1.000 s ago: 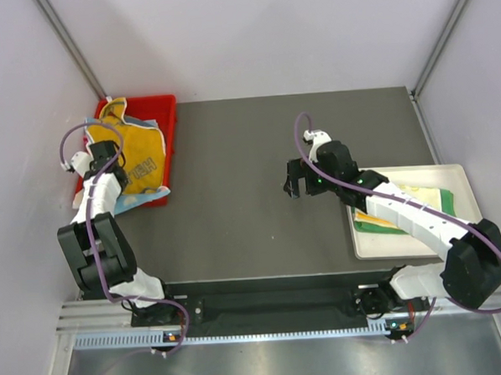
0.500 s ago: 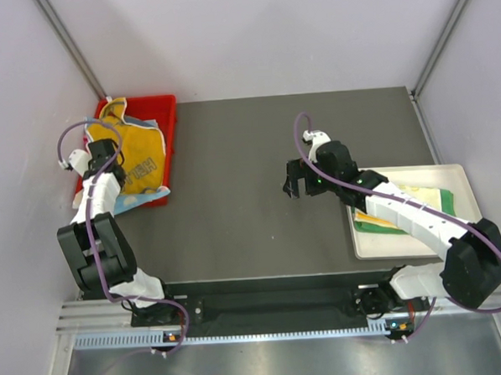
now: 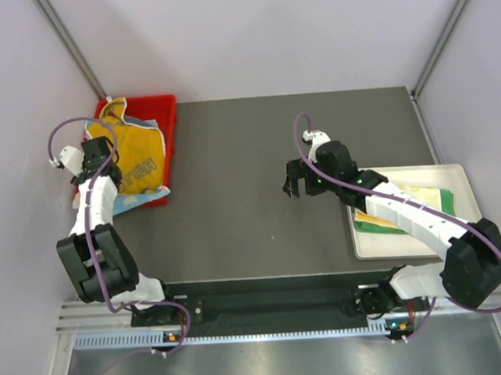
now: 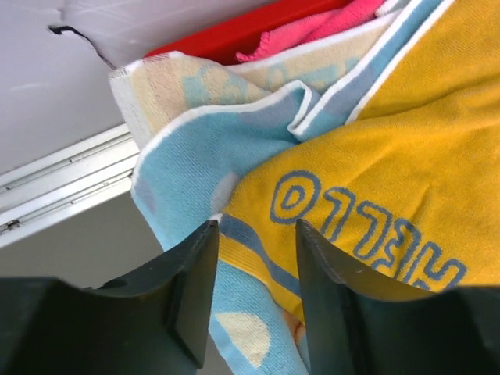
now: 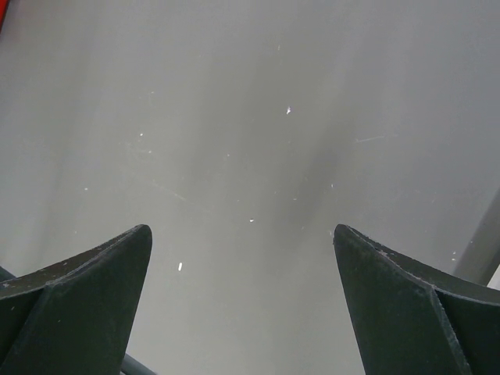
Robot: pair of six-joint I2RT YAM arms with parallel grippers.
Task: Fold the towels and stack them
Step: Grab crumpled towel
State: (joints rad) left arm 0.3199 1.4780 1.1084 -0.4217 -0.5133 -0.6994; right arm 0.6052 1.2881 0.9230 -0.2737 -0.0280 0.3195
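At the counter's far left corner, my left end effector [image 4: 254,234] hangs, jaws apart, over the HELLO towel [image 4: 375,180] in the red bin [image 3: 169,108]. I'm at the pickup step: next, pinch one edge. Mid-counter, my right end effector [image 3: 294,183] hovers wide open, holding nothing.

A bin [image 3: 171,129] sits at the worktop's [image 3: 232,155] far left corner, towels [image 3: 139,151] heaped in it and spilling over its near edge. A tray [image 3: 462,178] lies at the near right, holding folded towels [image 3: 432,196]. The right tool [image 3: 294,188] hangs left of the tray.
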